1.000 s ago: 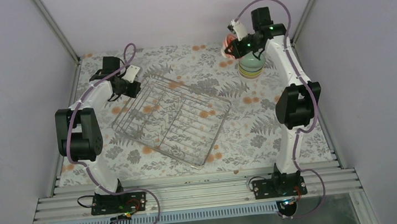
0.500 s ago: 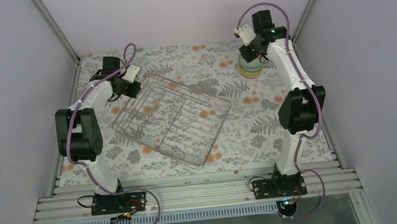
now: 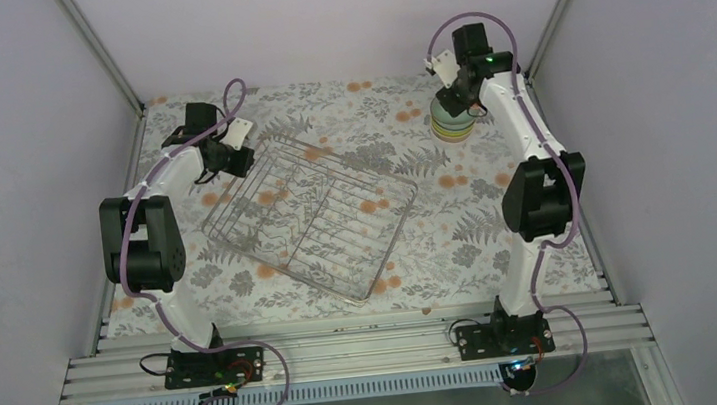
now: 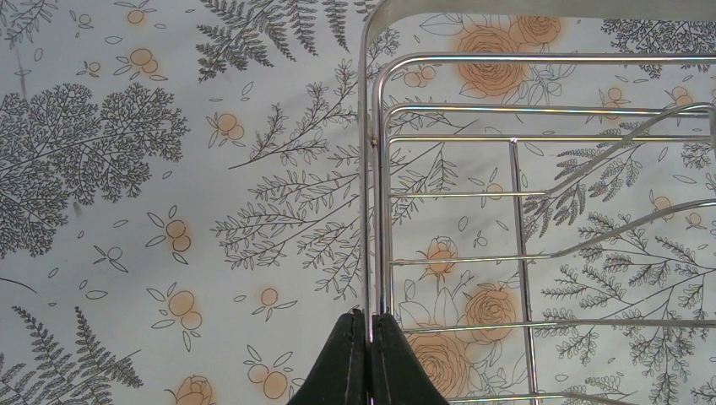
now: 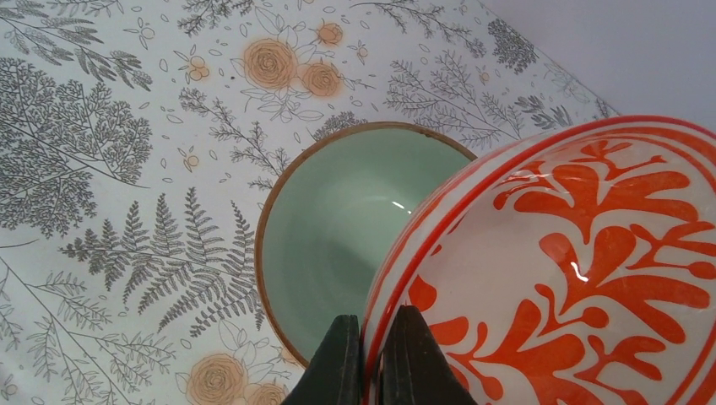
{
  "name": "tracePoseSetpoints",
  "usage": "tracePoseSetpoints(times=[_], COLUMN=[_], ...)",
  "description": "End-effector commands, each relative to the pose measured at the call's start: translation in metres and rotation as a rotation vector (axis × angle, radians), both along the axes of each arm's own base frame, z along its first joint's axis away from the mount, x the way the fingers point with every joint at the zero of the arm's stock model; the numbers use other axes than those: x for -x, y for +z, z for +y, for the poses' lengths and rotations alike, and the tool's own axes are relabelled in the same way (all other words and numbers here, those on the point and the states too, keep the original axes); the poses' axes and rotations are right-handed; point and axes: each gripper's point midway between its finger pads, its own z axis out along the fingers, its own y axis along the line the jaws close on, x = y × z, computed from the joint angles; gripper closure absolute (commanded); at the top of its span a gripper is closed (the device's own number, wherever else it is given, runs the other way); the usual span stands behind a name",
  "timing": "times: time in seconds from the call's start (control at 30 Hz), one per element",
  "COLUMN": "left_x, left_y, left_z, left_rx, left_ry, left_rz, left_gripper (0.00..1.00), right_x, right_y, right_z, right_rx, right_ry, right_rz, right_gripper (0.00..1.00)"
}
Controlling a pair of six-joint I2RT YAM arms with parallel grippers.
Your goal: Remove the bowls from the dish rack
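The silver wire dish rack (image 3: 310, 213) lies with no bowls in it in the middle of the flowered table. My left gripper (image 3: 233, 167) is shut on the rack's rim wire at its far left side; in the left wrist view the fingertips (image 4: 369, 319) pinch that wire of the rack (image 4: 511, 169). My right gripper (image 5: 371, 333) is shut on the rim of the white bowl with orange-red pattern (image 5: 583, 270), held tilted over the pale mint bowl (image 5: 338, 219). From above, the mint bowl sits stacked in the yellow-green bowl (image 3: 453, 132) under my right gripper (image 3: 454, 97); the white bowl is hidden there.
The bowl stack stands at the far right, close to the right wall and its metal post (image 3: 555, 1). The back wall is just behind it. An aluminium rail (image 3: 350, 349) runs along the near edge by the arm bases.
My right gripper has carried the white patterned bowl from behind and left of the stack to right over it, and the wrist has turned. The left arm and the rack have not moved.
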Motion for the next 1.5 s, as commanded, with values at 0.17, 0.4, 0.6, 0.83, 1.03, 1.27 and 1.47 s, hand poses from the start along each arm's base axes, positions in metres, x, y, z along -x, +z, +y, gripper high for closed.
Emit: tracePoseSetpoints(times=[0.17,0.4,0.6,0.83,1.03,1.27,1.47], left_x=[0.020,0.021,0.022,0.022,0.022,0.023,0.023], left_y=[-0.017,-0.015,-0.018,-0.018,-0.015,-0.016,-0.016], left_z=[-0.001,-0.001,-0.001,-0.002,-0.001,-0.001,-0.001], left_rx=[0.025,0.027,0.027,0.030,0.028,0.027,0.029], left_ry=[0.019,0.018,0.016,0.015,0.017,0.017,0.015], left_rz=[0.096,0.092,0.098,0.100,0.093,0.092,0.094], left_gripper=[0.98,0.98,0.97,0.98,0.98,0.98,0.98], right_x=[-0.004,-0.003,-0.002,-0.005,-0.009,-0.014,-0.016], right_y=[-0.016,-0.046,-0.050,-0.045,-0.052,-0.053,-0.046], right_z=[0.013,0.024,0.016,0.007,0.013,0.018,0.021], right_rx=[0.067,0.132,0.189,0.245,0.214,0.190,0.171], right_ry=[0.032,0.022,-0.015,-0.037,-0.023,-0.018,-0.021], right_rz=[-0.002,0.014,0.018,0.001,0.018,0.011,0.007], right_gripper=[0.97,0.97,0.97,0.97,0.96,0.97,0.97])
